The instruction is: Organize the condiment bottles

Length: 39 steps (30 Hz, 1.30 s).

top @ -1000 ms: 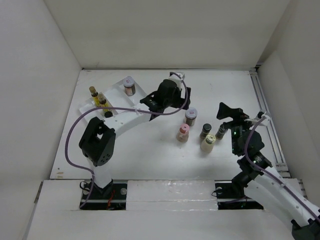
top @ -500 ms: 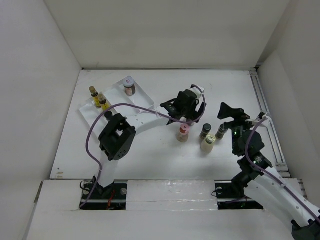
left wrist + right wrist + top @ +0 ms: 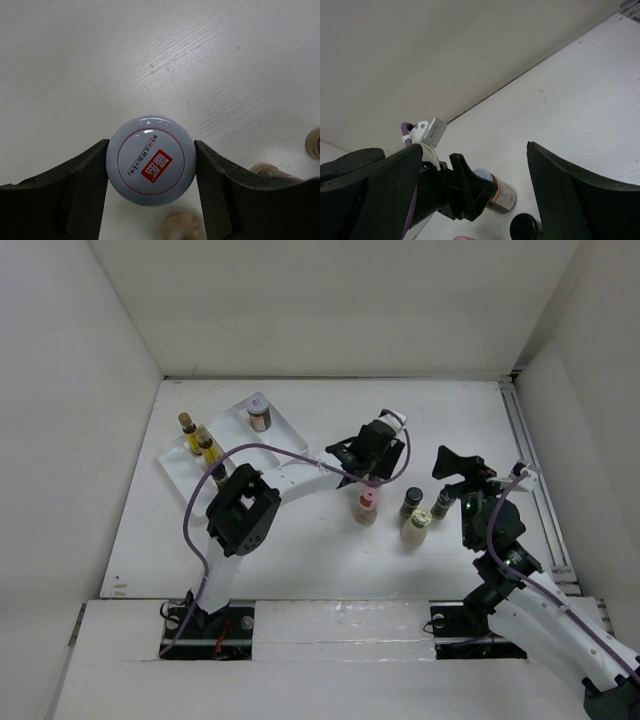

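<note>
Left pincer [image 3: 151,150] clamped on the silver-lidded jar [image 3: 150,161]; right pincer [image 3: 474,150] stands wide apart.

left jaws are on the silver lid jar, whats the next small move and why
Probably lift the silver-lidded jar straight up a little. The left gripper has its jaws pressed on both sides of the lid, and the pink-capped bottle stands close by, so rising first should clear it before swinging toward the white tray.
</note>
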Available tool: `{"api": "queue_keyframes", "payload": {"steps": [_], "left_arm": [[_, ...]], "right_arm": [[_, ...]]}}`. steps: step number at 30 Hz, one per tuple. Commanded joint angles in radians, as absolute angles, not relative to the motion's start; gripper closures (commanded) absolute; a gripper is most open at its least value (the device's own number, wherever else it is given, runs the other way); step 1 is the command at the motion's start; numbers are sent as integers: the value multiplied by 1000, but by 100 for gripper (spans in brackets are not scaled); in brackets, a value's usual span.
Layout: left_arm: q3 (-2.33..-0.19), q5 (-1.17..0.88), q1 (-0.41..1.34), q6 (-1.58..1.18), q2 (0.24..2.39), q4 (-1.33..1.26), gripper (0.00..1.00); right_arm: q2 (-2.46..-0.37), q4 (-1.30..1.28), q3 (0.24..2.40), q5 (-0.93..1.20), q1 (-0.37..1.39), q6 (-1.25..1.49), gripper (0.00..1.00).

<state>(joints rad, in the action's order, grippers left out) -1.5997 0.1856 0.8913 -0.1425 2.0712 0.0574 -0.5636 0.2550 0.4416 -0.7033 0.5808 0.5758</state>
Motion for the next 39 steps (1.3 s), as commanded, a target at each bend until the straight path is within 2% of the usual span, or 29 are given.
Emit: {"api": "queue_keyframes", "payload": {"steps": [1,6,14,19,33,35,37,39], "left_arm": [[-1606,219,850,-155,1931,-12,55],[-1530,252,709,-245,1774,-101,57],[-1258,371,500,-459,1614,-175,57],[-1213,390,448,-459,1635,-186,57],[-1347,486,439,-417,1856,-164,55],[-1347,477,439,-417,1865,-164,47],[-1347,466,439,-417,1850,-164,30],[-1338,439,439,-417,1819,-164,20]], "right_arm": [[-566,279,454,-678,577,574,10],[-632,288,463,-635,577,565,11],[-741,325,485,-540,577,554,11],[-767,334,505,-518,577,535,11],[-795,344,505,-506,577,514,11],[-805,344,515,-494,577,514,11],[-815,344,515,-494,577,514,11],[-825,344,515,-494,577,514,11]]}}
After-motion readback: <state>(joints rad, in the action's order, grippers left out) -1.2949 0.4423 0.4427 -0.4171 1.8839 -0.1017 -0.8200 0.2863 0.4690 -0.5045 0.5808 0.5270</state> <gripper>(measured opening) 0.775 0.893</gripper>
